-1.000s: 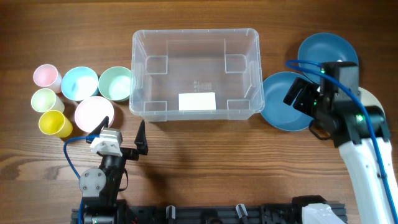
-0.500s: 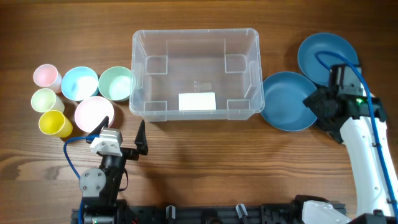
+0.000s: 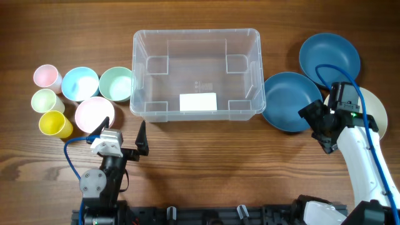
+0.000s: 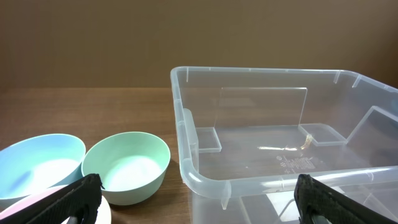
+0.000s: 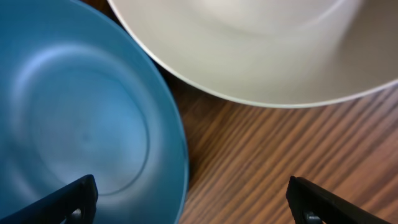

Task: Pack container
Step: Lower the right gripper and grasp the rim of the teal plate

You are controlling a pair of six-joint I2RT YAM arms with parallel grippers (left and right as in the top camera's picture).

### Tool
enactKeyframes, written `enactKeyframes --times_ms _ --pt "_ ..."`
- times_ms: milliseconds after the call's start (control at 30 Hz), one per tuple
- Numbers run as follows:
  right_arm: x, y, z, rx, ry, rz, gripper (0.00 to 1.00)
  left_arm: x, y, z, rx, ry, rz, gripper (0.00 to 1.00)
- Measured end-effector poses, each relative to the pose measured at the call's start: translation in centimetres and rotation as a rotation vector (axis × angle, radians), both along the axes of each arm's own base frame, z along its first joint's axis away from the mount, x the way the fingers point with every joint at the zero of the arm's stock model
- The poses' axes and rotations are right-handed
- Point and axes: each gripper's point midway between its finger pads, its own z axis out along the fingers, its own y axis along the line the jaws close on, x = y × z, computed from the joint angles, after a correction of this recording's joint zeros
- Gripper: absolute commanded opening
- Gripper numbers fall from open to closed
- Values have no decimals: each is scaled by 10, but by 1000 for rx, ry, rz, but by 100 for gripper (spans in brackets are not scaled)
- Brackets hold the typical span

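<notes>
Right claw [image 3: 318, 129] spread, right of the container [image 3: 195, 30] beside two blue plates [image 3: 284, 100], one cream plate [image 3: 379, 107]; left claw [image 3: 124, 130] spread; three bowls [image 3: 115, 84], three cups [image 3: 47, 76] on its left.

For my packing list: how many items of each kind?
Plastic cups: 3 (pink cup, pale green cup, yellow cup)
Plastic bowls: 3 (light blue bowl, mint green bowl, pink bowl)
Round plates: 3 (blue plate, second blue plate, cream plate)
Clear plastic rectangular container: 1
Total: 10

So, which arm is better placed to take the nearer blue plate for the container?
Right. The right fingers are open at the edge of the blue plate, beside the container. The left fingers sit far off, by the pink bowl.
</notes>
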Motion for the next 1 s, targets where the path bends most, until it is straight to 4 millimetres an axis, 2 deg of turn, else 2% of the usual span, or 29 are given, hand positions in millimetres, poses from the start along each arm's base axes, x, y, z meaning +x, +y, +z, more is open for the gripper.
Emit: enactKeyframes --times_ms 100,233,333,600,667,867,933,1000 --pt "7 0 -3 -2 -40 2 93 0 0 0 0 0 0 100" --pt "11 8 -23 35 -95 18 88 0 0 0 0 0 0 100" --pt "12 13 -30 59 -121 25 83 0 0 0 0 0 0 100" --pt "17 18 -30 85 -146 39 44 0 0 0 0 0 0 100" --pt "17 18 -30 88 -147 40 29 0 0 0 0 0 0 100" --pt "16 18 -30 87 -143 48 22 0 0 0 0 0 0 100" --pt "16 18 -31 86 -141 51 4 0 0 0 0 0 0 100" --pt "15 19 -31 83 -135 59 4 0 0 0 0 0 0 100"
